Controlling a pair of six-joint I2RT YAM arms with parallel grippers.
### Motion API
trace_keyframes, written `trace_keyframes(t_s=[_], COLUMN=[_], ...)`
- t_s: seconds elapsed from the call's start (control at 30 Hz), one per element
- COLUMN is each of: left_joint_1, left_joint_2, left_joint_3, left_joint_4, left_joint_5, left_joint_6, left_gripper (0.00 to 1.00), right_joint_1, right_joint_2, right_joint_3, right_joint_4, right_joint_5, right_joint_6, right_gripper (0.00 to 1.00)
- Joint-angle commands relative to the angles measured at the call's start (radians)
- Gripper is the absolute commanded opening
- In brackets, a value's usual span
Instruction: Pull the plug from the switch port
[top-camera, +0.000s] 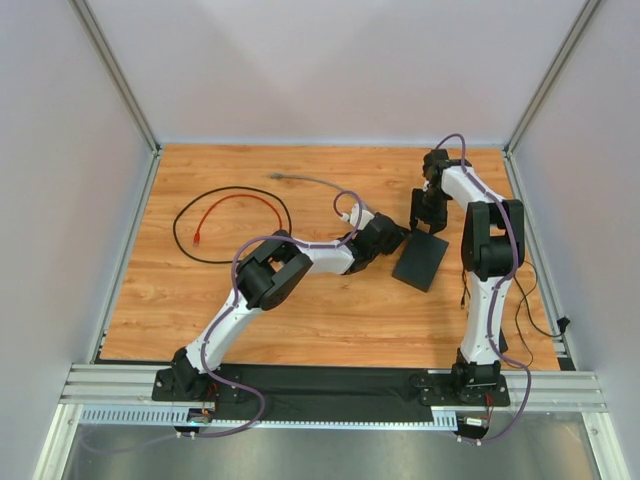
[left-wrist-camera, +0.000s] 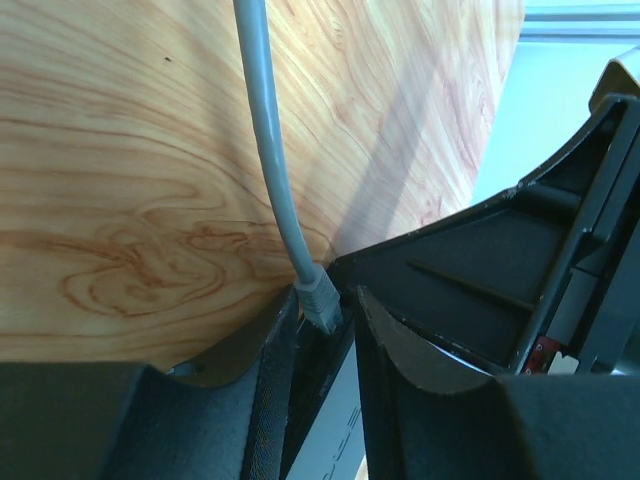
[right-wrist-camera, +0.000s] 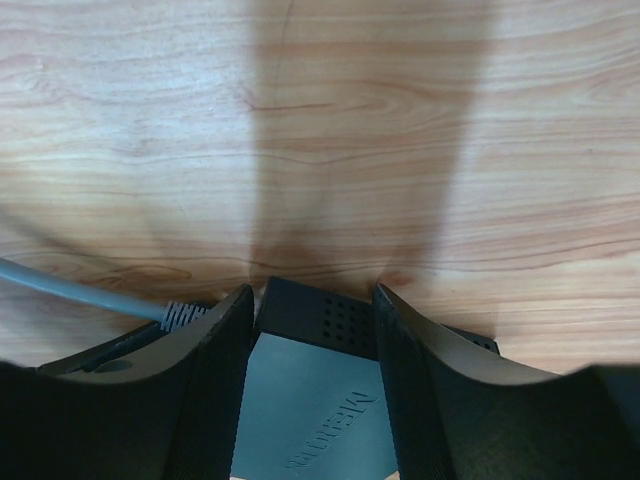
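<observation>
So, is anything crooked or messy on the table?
Yes. The switch lies crooked, turned diagonal to the edges of the table, with the gray plug still in its port. The right gripper straddles its far end. Over on the left, a red cable and a black cable lie in loose loops.

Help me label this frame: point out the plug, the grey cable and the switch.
plug (left-wrist-camera: 320, 300): left wrist view, on its grey boot.
grey cable (left-wrist-camera: 263, 120): left wrist view, on its straight run above the plug.
switch (top-camera: 421, 260): top external view, middle of its flat top face.
</observation>
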Motion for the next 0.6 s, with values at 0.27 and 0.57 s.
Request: trace_keyframes(t_s=[0.27,0.57], left_joint_1=[-0.009,-0.019], left_joint_2=[-0.021,-0.041], left_joint_3=[-0.034,-0.086], left_joint_4=[-0.093,-0.071], left_joint_5=[0.024,0.018], left_joint_6=[0.007,0.002], left_gripper=[0.37,0.36], right_joint_1=[0.002,0.002], right_joint_2=[-0.076,-0.073], right_joint_3=[-0.015,0.022], right_joint_4=[0.018,0.009], right_joint_5=[-0.009,0.000], right_joint_6=[0.024,0.028], right_gripper=[0.54,0.54])
